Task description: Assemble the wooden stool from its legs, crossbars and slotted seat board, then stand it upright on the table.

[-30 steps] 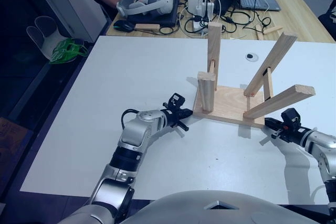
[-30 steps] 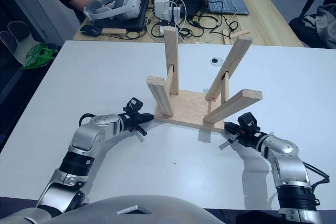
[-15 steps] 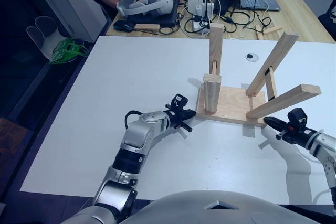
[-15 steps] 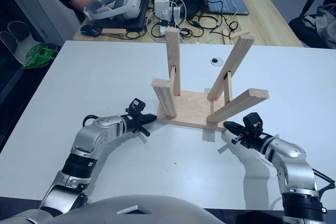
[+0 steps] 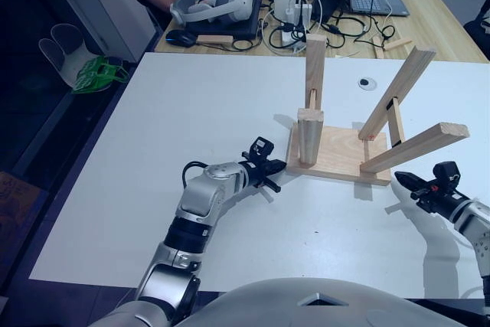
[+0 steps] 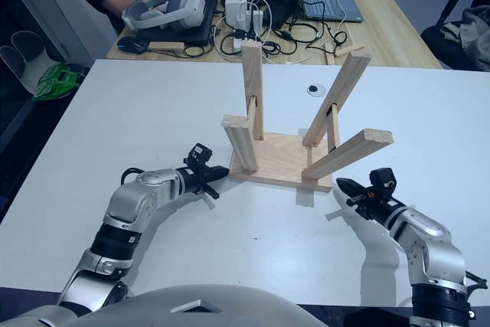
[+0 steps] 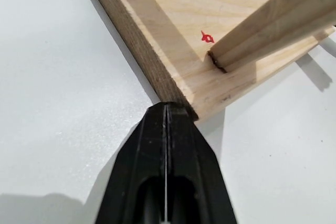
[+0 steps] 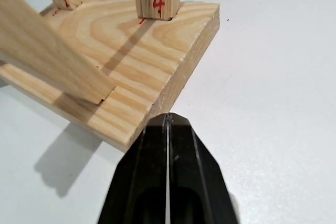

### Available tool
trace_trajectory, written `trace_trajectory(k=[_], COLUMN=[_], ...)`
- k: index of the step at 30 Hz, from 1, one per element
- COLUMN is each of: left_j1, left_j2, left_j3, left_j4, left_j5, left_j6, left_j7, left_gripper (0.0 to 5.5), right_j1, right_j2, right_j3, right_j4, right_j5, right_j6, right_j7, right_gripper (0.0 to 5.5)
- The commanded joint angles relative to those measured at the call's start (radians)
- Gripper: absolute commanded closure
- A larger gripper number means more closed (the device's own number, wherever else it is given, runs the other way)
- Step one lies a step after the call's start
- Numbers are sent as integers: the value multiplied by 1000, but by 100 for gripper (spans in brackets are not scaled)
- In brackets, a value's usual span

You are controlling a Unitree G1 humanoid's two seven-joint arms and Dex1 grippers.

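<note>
Stool built upside down, not yet stood up

Seat board (image 5: 337,157) lies flat on the table (image 5: 191,112), right of centre in the head view, with four legs (image 5: 313,67) slotted in and pointing up, two of them splayed. A thin crossbar (image 5: 393,122) seems fitted. Left gripper (image 5: 277,168), fingers pressed together and empty, touches the board's lower-left corner; right gripper (image 5: 400,179), likewise closed and empty, sits just beside the lower-right corner. Flipping it onto its legs looks to remain.
</note>
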Motion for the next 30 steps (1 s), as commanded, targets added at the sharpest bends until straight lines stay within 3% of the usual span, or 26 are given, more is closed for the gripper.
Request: trace_trajectory(k=[1, 30], left_j1=[-8, -7], left_j2=[6, 10], left_j3=[-1, -12], left_j4=[-14, -25], left_j5=[-6, -8], left_j6=[16, 26], left_j7=[5, -5], left_gripper=[550, 550], right_j1=[17, 26], right_j2=[28, -6], right_j3=[-41, 43], right_j4=[-59, -33], right_j5=[88, -20], right_j6=[132, 54], right_j7=[-42, 2], right_gripper=[546, 546])
